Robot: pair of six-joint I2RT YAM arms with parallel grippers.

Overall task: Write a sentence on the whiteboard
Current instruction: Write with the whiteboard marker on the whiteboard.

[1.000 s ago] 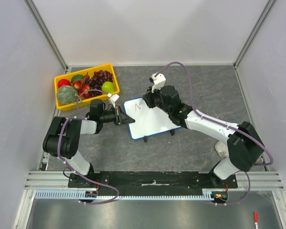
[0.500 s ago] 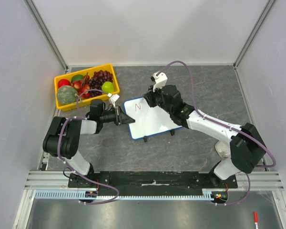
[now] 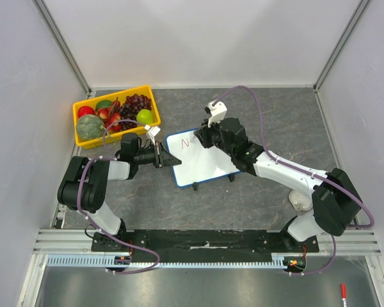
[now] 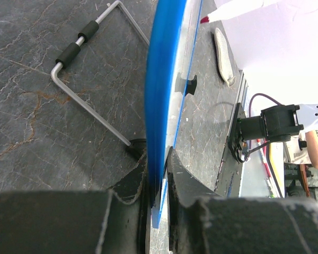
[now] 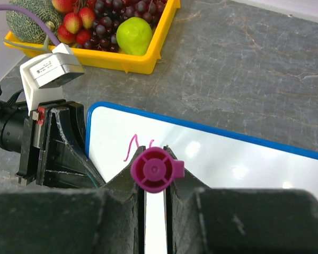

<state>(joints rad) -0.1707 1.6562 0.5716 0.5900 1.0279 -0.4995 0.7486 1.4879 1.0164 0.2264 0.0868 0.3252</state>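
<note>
In the middle of the top view, the whiteboard (image 3: pixel 205 160) sits on the desk (image 3: pixel 275 115), its left edge clenched between the left fingers (image 4: pixel 183 182). The right fingers (image 5: pixel 122 188) grasp a magenta-ended marker (image 5: pixel 156 169) at the board's upper left corner, just beside a single red letter N (image 3: pixel 185 143). A yellow fruit tray (image 3: pixel 112 94) sits upper left.

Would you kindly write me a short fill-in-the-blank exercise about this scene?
The left gripper is shut on the whiteboard's ___ frame.
The right gripper is shut on a pink-ended ___.
The writing is one letter, ___.
The grapes lie in a ___ tray.
Missing: blue; marker; N; yellow.
</note>
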